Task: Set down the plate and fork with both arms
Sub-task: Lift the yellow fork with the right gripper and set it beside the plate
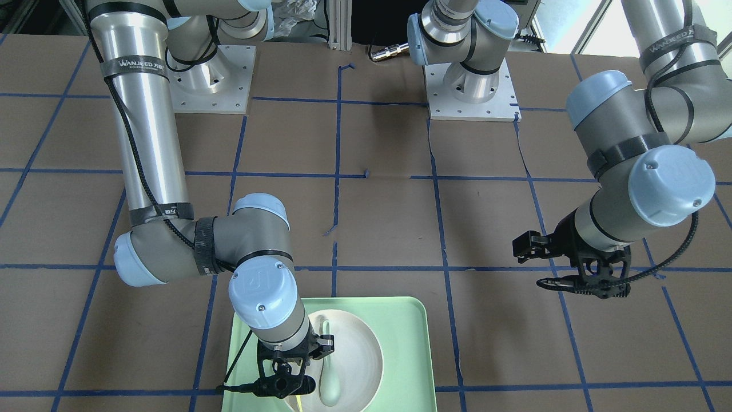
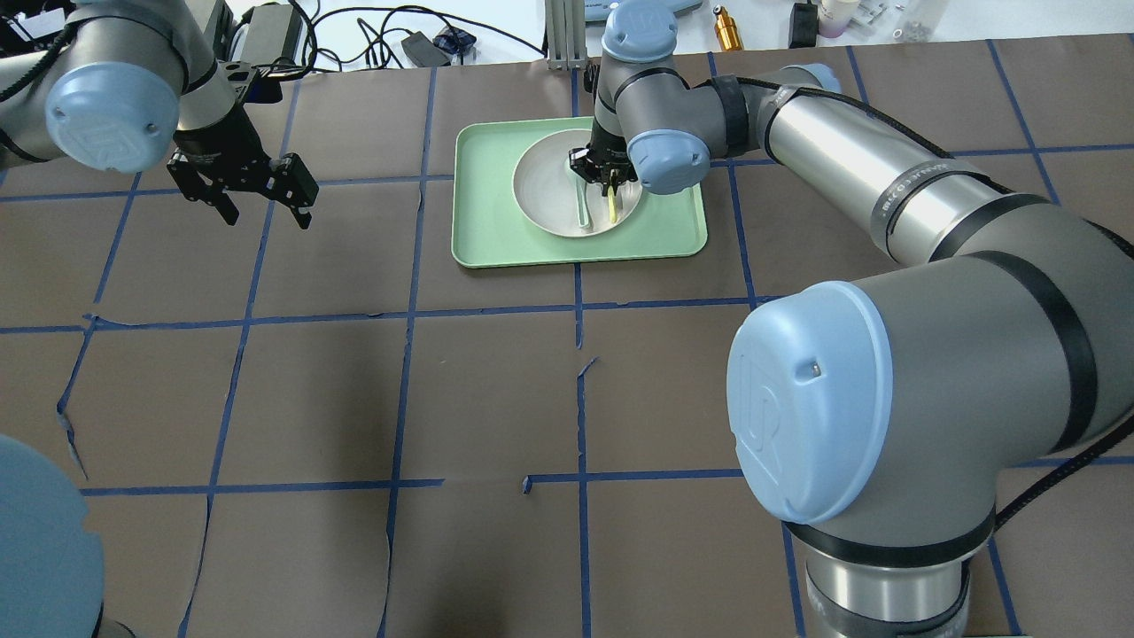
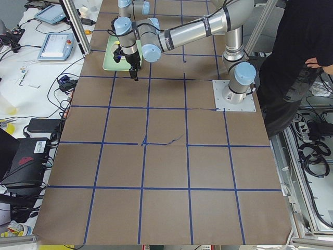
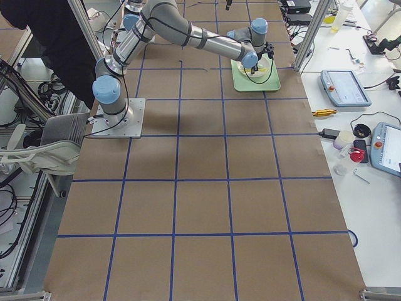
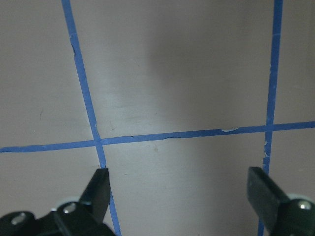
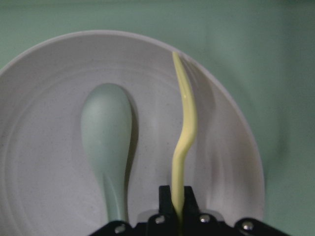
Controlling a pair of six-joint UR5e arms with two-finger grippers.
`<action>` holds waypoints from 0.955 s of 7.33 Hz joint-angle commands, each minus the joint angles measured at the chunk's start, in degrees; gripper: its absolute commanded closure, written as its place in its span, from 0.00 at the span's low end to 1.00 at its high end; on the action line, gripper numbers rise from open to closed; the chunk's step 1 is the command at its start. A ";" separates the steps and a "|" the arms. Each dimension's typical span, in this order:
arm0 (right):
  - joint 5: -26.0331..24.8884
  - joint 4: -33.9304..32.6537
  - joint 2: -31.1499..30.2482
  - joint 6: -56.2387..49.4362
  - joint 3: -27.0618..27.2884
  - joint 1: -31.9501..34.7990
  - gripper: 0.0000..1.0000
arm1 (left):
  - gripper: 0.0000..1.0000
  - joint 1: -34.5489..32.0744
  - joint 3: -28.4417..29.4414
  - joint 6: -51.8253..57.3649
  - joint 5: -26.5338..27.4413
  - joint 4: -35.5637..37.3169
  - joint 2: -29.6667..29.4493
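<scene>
Right end effector [image 6: 177,199], clamped on the handle of the yellow fork [image 6: 186,123], holds it over the off-white plate [image 6: 44,162], which sits in the mint-green tray [image 2: 483,204] and carries a pale spoon [image 6: 106,137]; left end effector [image 5: 181,184] hangs spread wide above the brown desk [image 2: 354,399], well apart.

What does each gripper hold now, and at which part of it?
The right gripper holds the fork by its handle end. The left gripper is open and holds nothing.
</scene>
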 commanded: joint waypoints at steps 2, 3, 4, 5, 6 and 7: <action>-0.09 1.14 -4.87 -3.83 0.19 -2.53 1.00 | 0.00 0.00 0.01 0.00 0.10 0.09 0.39; 0.52 1.93 -4.97 -6.56 0.98 -5.59 1.00 | 0.00 0.00 0.01 0.00 0.02 0.09 0.30; 2.09 3.42 -4.37 -9.45 2.12 -6.93 1.00 | 0.00 -0.09 -0.07 -0.09 -0.07 0.00 0.39; 2.89 3.43 -3.32 -9.74 3.61 -7.03 1.00 | 0.00 -0.17 -0.07 -0.18 -0.07 0.00 0.56; 4.73 3.35 -2.87 -9.83 3.88 -7.03 1.00 | 0.00 -0.17 -0.07 -0.18 -0.16 0.00 0.74; 4.66 3.26 -2.52 -9.92 3.80 -7.03 0.92 | 0.00 -0.17 -0.07 -0.18 -0.16 -0.09 0.74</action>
